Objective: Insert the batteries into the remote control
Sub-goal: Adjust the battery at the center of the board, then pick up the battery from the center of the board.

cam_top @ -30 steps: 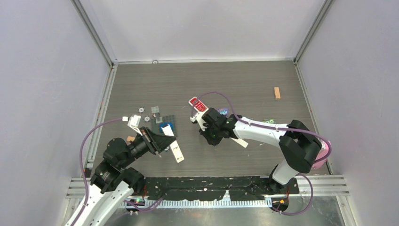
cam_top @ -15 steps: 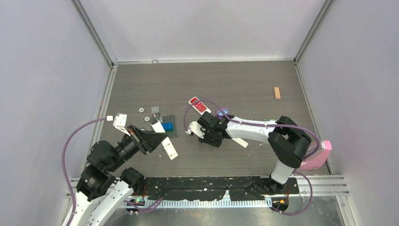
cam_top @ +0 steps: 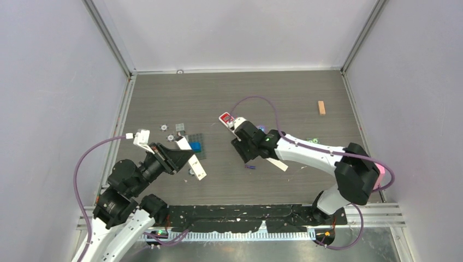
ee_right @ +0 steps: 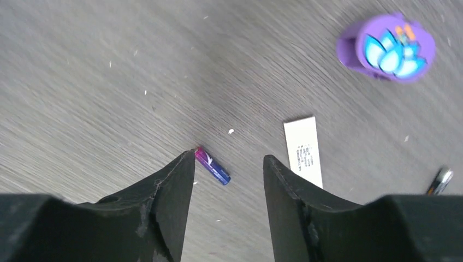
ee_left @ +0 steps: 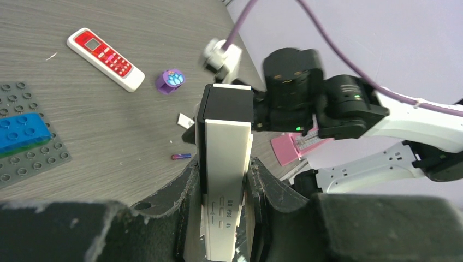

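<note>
One battery (ee_right: 212, 166) is framed by the wide-spread, empty right hand (ee_right: 229, 159), axis from ten to four o'clock; the remote control (ee_left: 225, 136) is clamped in the left hand (ee_left: 225, 183).

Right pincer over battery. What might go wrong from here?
1. The small blue-purple cylindrical battery lies slanted and off-centre under the open right pincer; closing may flick it away.
2. The left pincer clamps the long white remote with black end, much of it jutting out; pressing a cell in may tilt it.
</note>
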Motion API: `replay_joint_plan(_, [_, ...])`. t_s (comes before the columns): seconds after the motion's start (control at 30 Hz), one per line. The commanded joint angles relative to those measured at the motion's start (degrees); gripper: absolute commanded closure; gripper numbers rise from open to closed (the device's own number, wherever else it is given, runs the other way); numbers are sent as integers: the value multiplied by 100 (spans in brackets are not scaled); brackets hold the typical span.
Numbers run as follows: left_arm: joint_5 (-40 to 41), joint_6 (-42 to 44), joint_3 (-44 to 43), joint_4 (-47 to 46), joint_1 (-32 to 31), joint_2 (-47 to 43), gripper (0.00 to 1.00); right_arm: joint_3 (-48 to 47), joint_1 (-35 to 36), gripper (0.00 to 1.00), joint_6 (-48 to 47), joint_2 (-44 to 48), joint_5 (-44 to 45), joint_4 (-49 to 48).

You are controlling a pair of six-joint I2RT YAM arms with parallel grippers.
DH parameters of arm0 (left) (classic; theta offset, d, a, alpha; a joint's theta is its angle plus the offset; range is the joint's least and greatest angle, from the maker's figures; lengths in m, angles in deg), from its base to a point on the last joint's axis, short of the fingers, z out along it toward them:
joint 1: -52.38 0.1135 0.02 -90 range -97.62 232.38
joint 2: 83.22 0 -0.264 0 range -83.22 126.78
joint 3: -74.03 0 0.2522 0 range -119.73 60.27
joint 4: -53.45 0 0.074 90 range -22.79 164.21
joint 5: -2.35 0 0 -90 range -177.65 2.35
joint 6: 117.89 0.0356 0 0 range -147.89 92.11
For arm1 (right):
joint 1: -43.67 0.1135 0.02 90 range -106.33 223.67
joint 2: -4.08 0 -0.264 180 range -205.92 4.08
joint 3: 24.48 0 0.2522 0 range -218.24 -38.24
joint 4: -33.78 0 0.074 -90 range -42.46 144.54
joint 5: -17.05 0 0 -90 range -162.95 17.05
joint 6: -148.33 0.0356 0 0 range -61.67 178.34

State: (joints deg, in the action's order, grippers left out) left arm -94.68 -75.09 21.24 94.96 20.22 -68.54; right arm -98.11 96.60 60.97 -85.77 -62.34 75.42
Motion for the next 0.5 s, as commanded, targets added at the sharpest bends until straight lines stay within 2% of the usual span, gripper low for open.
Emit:
replay_joint_plan(0.0, [140,124,185,-568,-6,36,95,179,-136,47,3151,567,510,138])
replay_joint_plan(0.17, [184,66,517,-855,-9,-53,95,866,-138,50,5901,836,260,-292])
replay_joint_plan(0.23, [-60,141,644,-1100,-4,-99,94,1046,-123,50,6762,902,342,-310])
replay_joint_plan(0.33, [-521,281,816,-1507,-9,-127,91,1180,-121,51,7768,939,503,-165])
replay_joint_plan(0.47, [-789,496,851,-1584,-3,-17,91,1190,-116,52,8971,779,571,329])
